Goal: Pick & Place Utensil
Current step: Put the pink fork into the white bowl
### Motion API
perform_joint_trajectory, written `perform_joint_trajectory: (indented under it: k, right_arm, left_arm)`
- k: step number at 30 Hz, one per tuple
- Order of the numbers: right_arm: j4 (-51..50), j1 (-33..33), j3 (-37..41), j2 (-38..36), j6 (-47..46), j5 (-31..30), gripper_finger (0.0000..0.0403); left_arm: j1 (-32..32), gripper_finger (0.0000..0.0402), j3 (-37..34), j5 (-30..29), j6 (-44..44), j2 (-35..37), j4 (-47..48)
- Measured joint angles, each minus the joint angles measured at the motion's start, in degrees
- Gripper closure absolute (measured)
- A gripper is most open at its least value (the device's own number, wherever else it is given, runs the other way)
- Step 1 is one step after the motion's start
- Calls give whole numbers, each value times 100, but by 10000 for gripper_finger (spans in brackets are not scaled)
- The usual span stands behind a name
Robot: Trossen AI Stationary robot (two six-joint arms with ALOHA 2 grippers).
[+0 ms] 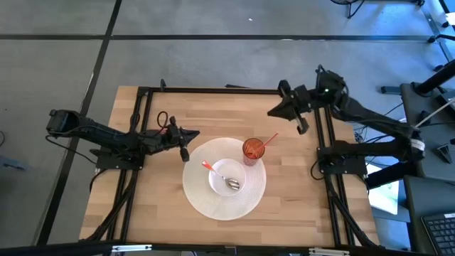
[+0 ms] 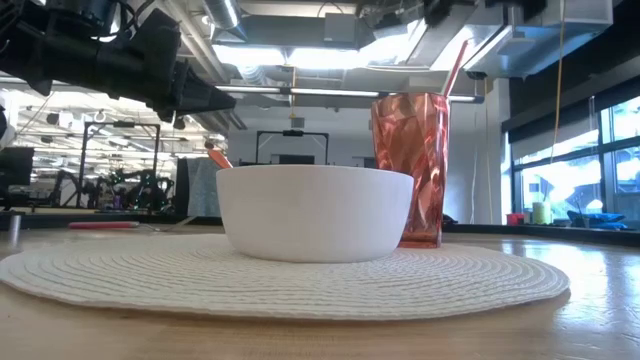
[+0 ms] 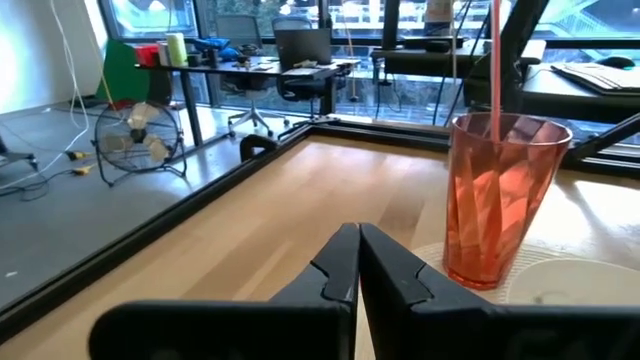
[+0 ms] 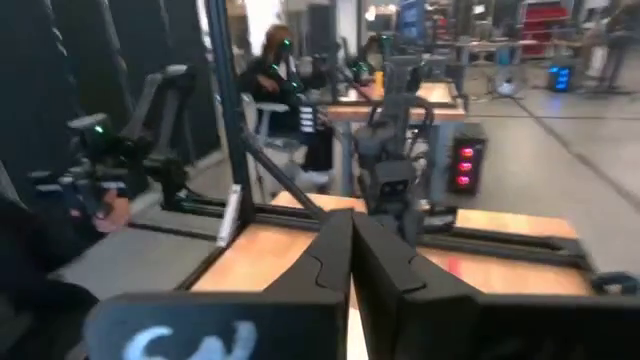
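- Centrally, bare tabletop [image 1: 142,199] is seen all round the placemat [image 1: 202,203].
- Left hand [image 1: 186,144] is held beside the placemat, closed, empty.
- Right hand [image 1: 273,112] is raised near the far edge, closed, empty.

spoon [image 1: 225,177] in bowl [image 1: 217,184], on placemat [image 1: 199,198], cup [image 1: 253,151] beside
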State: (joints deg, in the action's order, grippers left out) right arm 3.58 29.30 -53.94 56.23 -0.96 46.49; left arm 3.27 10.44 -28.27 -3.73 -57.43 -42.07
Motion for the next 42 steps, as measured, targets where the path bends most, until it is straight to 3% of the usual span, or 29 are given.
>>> perform_joint_trajectory:
  k: [7, 16, 22, 26, 29, 35, 39, 42]
  right_arm:
    - [2850, 800, 1559, 264, -1518, 381, 394]
    - [4330, 717, 2766, 437, -1774, 517, 397]
    - [5094, 643, 3294, -265, -2319, 384, 397]
    - [4838, 591, 3411, -1218, -2585, 392, 399]
    - [3792, 465, 3463, -1856, -2431, 184, 400]
    - [1241, 25, 3478, -2953, -1317, -973, 400]
    - [412, -282, 3482, -3461, -821, -1638, 400]
    - [443, -396, 3739, -3644, -757, -1743, 400]
  left_arm:
    - [0, 396, 0, -28, -17, 0, 10]
    - [0, 398, 0, -63, -11, 0, 10]
    - [0, 398, 0, -65, -15, 0, 35]
    - [0, 398, 0, -65, -127, 0, 208]
    - [0, 398, 0, -63, -150, 0, 261]
    - [0, 398, 0, -65, -151, 0, 257]
    - [0, 398, 0, -66, -151, 0, 256]
    - [0, 398, 0, -117, -118, 0, 254]
